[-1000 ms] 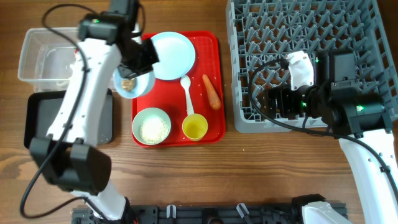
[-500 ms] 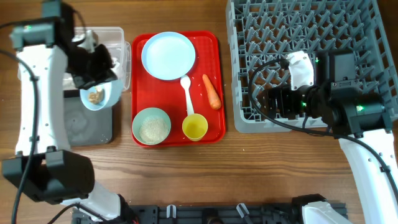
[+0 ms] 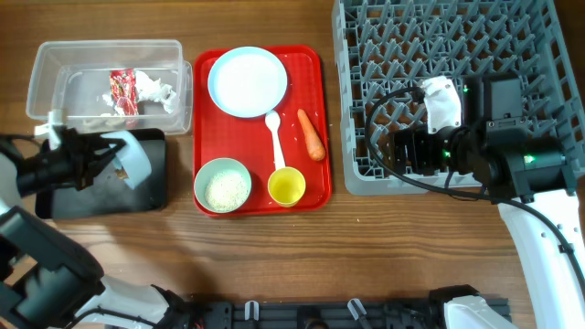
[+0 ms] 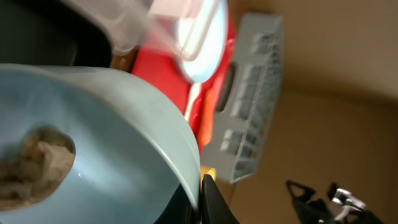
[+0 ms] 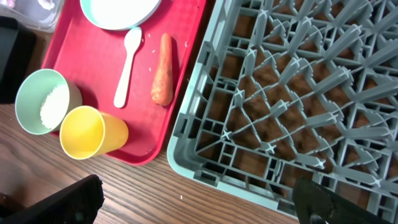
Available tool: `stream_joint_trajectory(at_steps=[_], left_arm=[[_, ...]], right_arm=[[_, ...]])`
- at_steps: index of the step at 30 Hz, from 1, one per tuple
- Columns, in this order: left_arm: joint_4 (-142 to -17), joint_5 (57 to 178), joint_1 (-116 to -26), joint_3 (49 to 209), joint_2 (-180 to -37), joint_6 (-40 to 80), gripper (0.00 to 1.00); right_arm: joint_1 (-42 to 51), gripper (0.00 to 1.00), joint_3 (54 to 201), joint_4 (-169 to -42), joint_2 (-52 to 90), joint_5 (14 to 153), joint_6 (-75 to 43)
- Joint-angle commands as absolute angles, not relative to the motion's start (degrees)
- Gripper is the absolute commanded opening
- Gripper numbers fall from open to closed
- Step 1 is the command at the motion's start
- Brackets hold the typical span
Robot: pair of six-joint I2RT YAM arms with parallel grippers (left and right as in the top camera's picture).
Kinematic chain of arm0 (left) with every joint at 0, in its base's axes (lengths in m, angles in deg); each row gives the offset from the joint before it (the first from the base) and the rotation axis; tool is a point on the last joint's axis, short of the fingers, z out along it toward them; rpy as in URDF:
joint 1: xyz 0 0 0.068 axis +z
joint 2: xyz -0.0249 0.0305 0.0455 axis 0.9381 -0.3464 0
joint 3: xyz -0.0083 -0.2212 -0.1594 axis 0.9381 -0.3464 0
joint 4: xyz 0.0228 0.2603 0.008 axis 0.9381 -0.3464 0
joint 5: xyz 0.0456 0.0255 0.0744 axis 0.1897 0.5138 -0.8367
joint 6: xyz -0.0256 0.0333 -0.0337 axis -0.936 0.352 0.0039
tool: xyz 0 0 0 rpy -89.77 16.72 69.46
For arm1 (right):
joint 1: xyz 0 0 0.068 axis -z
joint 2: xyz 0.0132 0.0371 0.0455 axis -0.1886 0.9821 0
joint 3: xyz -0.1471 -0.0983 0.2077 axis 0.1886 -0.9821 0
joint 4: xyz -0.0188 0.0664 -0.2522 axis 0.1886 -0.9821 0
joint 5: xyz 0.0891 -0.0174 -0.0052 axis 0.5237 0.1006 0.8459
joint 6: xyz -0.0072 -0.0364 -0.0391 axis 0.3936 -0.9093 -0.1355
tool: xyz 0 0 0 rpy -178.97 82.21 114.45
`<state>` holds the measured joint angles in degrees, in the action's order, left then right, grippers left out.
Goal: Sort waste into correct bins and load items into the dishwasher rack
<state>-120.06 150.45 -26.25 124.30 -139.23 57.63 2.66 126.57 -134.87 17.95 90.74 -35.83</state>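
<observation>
Pilot: Left arm has swung down and out to the left since half a second ago. Then it stood tall over the bins with the bowl level; now it lies low across the bench. From overhead, the left pincer point(image 3: 108, 161) is closed on the bowl point(image 3: 134, 164), which hangs tipped on its side over the right part of the black tray point(image 3: 155, 196).

Spotter: Which way does it lie from the pincer?

Pilot: Toward the red tray point(image 3: 306, 73), just past the fingertips. It is right by the clear tub point(image 3: 46, 64), where the napkin point(image 3: 163, 91) sits. I judge the mouth has to roll further over so the load drops straight into the black tray.

Spotter: Left wrist view?

Pilot: I see the bowl filling most of it. Scraps point(image 4: 31, 163) cling to its bottom, not yet out. One dark finger point(image 4: 212, 202) presses at the rim. The other finger shows beside it, so I judge the grip from both.

Spotter: And the right wrist?

Pilot: I have the right pincer point(image 5: 196, 198) spread wide and empty, hovering by the near left corner of the rack point(image 5: 280, 124). The carrot point(image 5: 163, 70) lies on the red tray. Its long axis runs up the picture, nearly in line with the spoon point(image 5: 126, 65) just beside it. I reckon the right arm is the nearer one for it, with the left arm busy.
</observation>
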Motion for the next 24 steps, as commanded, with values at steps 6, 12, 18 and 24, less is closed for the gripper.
stream_joint_trajectory(at_steps=[6,12,18,24], left_arm=[[-116.69,169.45,-17.53,118.25,-138.73,62.12,0.04],[-120.32,175.76,-17.53,118.25,-138.73,60.85,0.04],[-121.28,173.6,-17.62,118.31,-138.7,59.12,0.04],[-127.69,172.83,-25.31,123.73,-130.92,65.37,0.04]], right_arm=[[2.36,1.0,127.45,-135.27,18.04,91.9,-35.55],[2.36,1.0,127.45,-135.42,18.04,91.88,-35.61],[2.36,1.0,127.45,-135.77,18.04,91.88,-35.74],[2.36,1.0,127.45,-135.51,18.04,91.85,-35.68]])
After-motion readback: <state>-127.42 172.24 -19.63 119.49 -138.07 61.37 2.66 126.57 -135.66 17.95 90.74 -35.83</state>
